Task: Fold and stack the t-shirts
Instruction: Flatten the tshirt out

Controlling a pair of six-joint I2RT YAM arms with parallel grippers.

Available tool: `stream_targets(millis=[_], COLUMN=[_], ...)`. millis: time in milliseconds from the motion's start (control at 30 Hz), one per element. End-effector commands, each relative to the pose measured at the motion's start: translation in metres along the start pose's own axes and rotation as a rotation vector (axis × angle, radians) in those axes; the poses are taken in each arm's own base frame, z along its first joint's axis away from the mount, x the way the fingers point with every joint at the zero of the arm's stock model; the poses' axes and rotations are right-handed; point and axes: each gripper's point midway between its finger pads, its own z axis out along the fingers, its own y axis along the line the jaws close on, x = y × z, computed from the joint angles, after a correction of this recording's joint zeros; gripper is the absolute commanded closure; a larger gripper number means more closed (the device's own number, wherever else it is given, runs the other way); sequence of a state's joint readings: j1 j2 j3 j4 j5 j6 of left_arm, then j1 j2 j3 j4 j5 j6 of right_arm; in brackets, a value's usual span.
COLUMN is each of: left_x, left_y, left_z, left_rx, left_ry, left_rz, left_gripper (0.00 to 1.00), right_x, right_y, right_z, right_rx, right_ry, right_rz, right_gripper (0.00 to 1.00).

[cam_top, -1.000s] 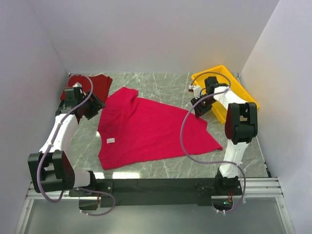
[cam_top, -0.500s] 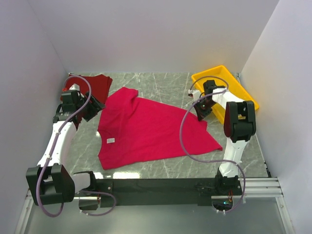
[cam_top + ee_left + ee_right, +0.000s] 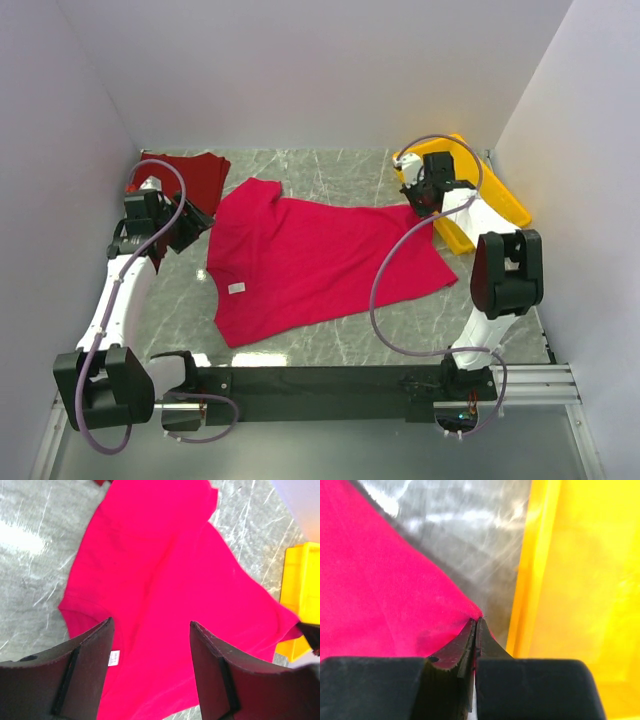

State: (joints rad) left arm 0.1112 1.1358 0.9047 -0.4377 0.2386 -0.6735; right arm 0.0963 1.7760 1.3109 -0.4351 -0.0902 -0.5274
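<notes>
Right wrist | right claw [image 3: 475, 622] pinched crimson shirt's [image 3: 380, 595] corner at table's [image 3: 330, 170] right edge, likely for spreading | left claw [image 3: 150, 625] stood apart.

crimson t-shirt [image 3: 310, 265]: we see soft matt cloth, mostly smooth, with shallow creases.
maroon t-shirt [image 3: 185, 175]: we see darker matt cloth, folded flat.
white tag [image 3: 237, 288]: we cannot tell cloth from paper.
table [image 3: 330, 170]: we see a smooth grey marble-look top, veined white, with soft glare.
yellow tray [image 3: 570, 555]: we see smooth, glossy plastic.
left gripper [image 3: 151, 624]: we see dark matt fingers [image 3: 85, 675], hard and faintly grainy.
</notes>
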Motion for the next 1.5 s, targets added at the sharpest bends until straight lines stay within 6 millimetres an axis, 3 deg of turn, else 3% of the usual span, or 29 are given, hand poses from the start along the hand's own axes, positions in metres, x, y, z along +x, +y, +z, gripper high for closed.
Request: stream_targets(millis=[0,167,333,400,467,600,667,767,800,933,1067,1167,1333,1467], left_x=[0.000,0.000,0.002,0.005,0.006,0.010,0.011,0.010,0.010,0.010,0.010,0.011,0.012,0.015], left_y=[-0.003,-0.003,-0.002,0.000,0.000,0.002,0.002,0.001,0.002,0.002,0.001,0.001,0.002,0.003], left_z=[-0.004,0.000,0.003,0.004,0.005,0.008,0.009,0.009,0.010,0.011,0.011,0.010,0.009,0.009], left_rx=[0.029,0.028,0.030,0.030,0.033,0.033,0.036,0.038,0.037,0.037,0.041,0.045,0.043,0.045], left_ry=[-0.011,-0.002,0.008,0.018,0.020,0.031,0.033,0.033,0.037,0.043,0.040,0.040,0.037,0.039], left_rz=[0.000,0.004,0.009,0.004,0.000,-0.003,-0.005,-0.004,-0.003,0.000,-0.002,-0.006,-0.008,-0.010], left_gripper=[0.33,0.33,0.33,0.33,0.33,0.33,0.33,0.33,0.33,0.33,0.33,0.33,0.33,0.33], right_x=[-0.021,-0.015,-0.014,-0.014,-0.005,0.045,0.060,0.077,0.081,0.068,0.023,0.004,0.004,0.016], right_y=[-0.015,-0.010,0.005,0.021,0.052,0.114,0.126,0.134,0.139,0.139,0.102,0.089,0.094,0.097], right_z=[0.008,0.013,-0.011,-0.027,-0.041,-0.059,-0.059,-0.060,-0.064,-0.079,-0.079,-0.070,-0.053,-0.040], right_rx=[0.133,0.105,0.036,-0.050,-0.203,-0.447,-0.479,-0.511,-0.536,-0.544,-0.433,-0.419,-0.456,-0.438], right_ry=[-0.066,-0.029,-0.058,-0.103,-0.135,-0.075,-0.050,-0.018,-0.014,-0.080,-0.143,-0.120,-0.022,0.045], right_rz=[-0.018,-0.054,-0.128,-0.205,-0.307,-0.459,-0.496,-0.481,-0.478,-0.479,-0.309,-0.169,0.013,0.082], right_gripper=[1.00,1.00,1.00,1.00,1.00,1.00,0.99,0.85,0.75,0.58,0.55,0.56,0.57,0.57])
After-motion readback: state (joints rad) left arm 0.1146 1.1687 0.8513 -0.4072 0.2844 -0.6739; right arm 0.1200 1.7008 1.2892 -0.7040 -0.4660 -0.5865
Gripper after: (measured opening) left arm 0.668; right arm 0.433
